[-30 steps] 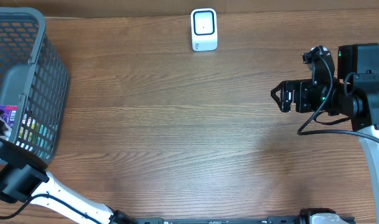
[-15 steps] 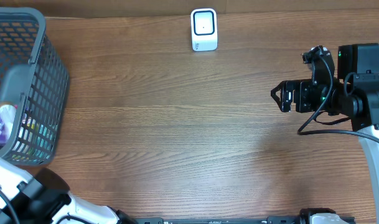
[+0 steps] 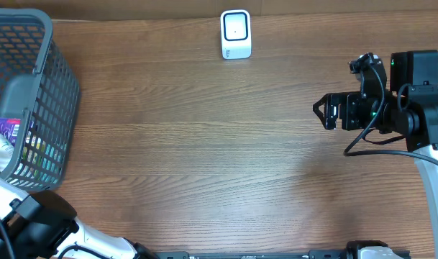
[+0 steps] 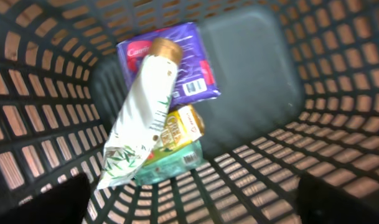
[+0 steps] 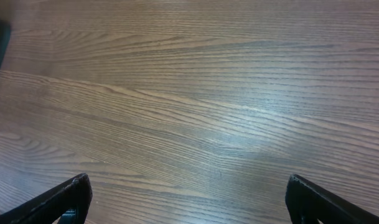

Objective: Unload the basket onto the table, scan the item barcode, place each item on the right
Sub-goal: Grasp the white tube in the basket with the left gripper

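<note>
1. Our left claw [image 4: 198,199] hangs spread wide and empty, looking down into the basket [image 3: 57,86].
2. The tube [image 4: 142,118] lies just ahead atop the packs [image 4: 189,62], its long axis slanting, cap farthest.
3. The scanner [image 3: 235,34] sits well apart; the right claw [image 5: 189,193], likewise spread and empty, is farther from the tube.

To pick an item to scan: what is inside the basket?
A purple pack, a white tube across it, a yellow pack, a green box. The tube hides part of each.

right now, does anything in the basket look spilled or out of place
Nothing stands out. In the dark plastic mesh basket, the white gold-capped tube lies slanted across the purple flat packet; nothing looks spilled.
</note>
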You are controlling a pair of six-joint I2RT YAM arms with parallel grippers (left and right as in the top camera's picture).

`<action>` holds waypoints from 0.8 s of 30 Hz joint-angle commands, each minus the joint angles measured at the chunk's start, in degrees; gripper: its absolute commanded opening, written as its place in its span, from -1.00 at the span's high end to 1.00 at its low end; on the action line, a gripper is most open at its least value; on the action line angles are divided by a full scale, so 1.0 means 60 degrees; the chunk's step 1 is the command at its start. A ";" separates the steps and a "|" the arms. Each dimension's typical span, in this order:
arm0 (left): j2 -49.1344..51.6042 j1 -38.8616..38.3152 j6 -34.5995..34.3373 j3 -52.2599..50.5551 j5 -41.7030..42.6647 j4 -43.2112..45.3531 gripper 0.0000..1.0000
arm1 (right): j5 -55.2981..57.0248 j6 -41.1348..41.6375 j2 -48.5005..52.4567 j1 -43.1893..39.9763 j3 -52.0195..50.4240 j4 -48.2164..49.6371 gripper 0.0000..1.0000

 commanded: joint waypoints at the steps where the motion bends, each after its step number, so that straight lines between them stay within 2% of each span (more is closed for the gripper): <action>1: -0.0047 0.0131 -0.0109 -0.1271 -0.0772 0.0470 -0.98 | 0.0018 0.0018 0.0004 0.0036 0.0273 0.0033 -1.00; 8: 0.0036 0.0412 0.0510 -0.4426 -0.1344 0.3198 -1.00 | 0.0022 0.0018 0.0004 0.0036 0.0273 0.0058 -1.00; 13: 0.0601 0.0492 0.1774 -0.4903 -0.1526 0.3927 -1.00 | 0.0018 0.0018 0.0007 0.0036 0.0273 0.0066 -1.00; 15: 0.0882 0.0492 0.1953 -0.4903 -0.1464 0.4018 -0.99 | 0.0018 0.0018 0.0025 0.0036 0.0273 0.0066 -1.00; 18: 0.1406 0.0455 0.2055 -0.4903 -0.1410 0.4014 -0.90 | 0.0018 0.0018 0.0080 0.0036 0.0273 0.0062 -1.00; 21: 0.2014 0.0412 0.2087 -0.4903 -0.1413 0.3927 -0.66 | 0.0018 0.0022 0.0208 0.0036 0.0273 0.0055 -1.00; 24: 0.2280 0.0412 0.2076 -0.4903 -0.1413 0.3974 -0.50 | 0.0018 0.0022 0.0273 0.0036 0.0273 0.0058 -1.00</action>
